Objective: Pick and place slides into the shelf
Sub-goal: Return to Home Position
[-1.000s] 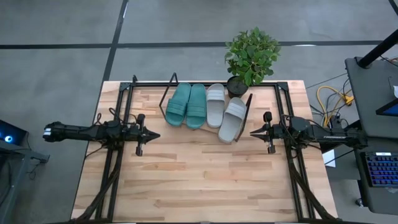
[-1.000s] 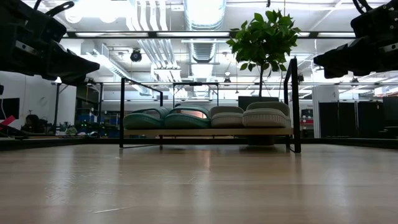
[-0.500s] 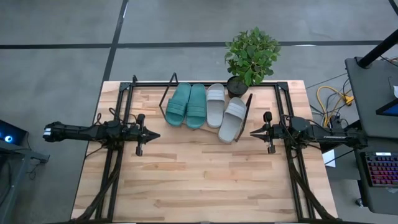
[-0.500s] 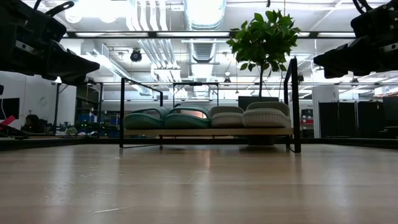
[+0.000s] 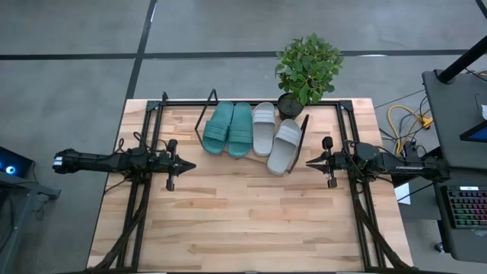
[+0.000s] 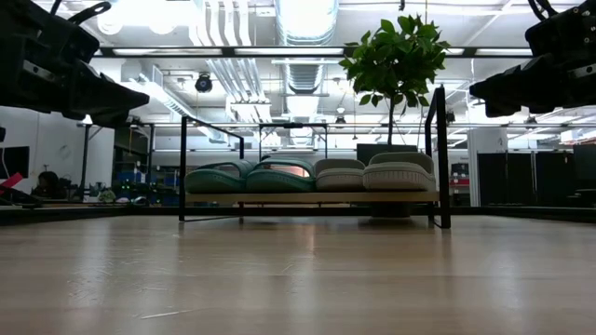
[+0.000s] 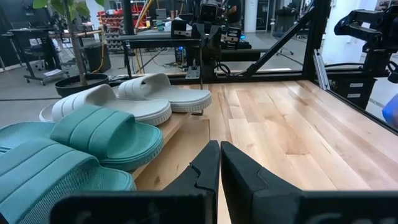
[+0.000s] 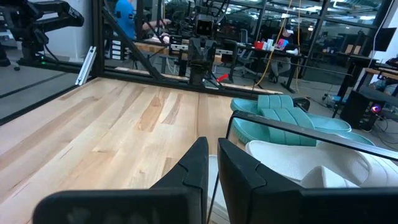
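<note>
Two teal slides (image 5: 228,128) and two light grey slides (image 5: 275,137) lie side by side, soles down, on the level wooden shelf (image 6: 307,197) at the table's far middle; the rightmost grey one (image 5: 285,146) sits skewed, its heel overhanging the shelf's near edge. My left gripper (image 5: 190,164) hangs shut above the table, left of the shelf, pointing right. My right gripper (image 5: 308,161) hangs shut just right of the skewed grey slide, pointing left. In the left wrist view the fingers (image 7: 219,163) are closed with the teal slides (image 7: 81,146) beside them.
A potted plant (image 5: 308,68) stands behind the shelf's right end. The shelf's black end frames (image 6: 438,154) rise at both sides. Bare wooden tabletop (image 5: 251,221) spreads across the near half. Black arm frames (image 5: 137,205) run along both table sides.
</note>
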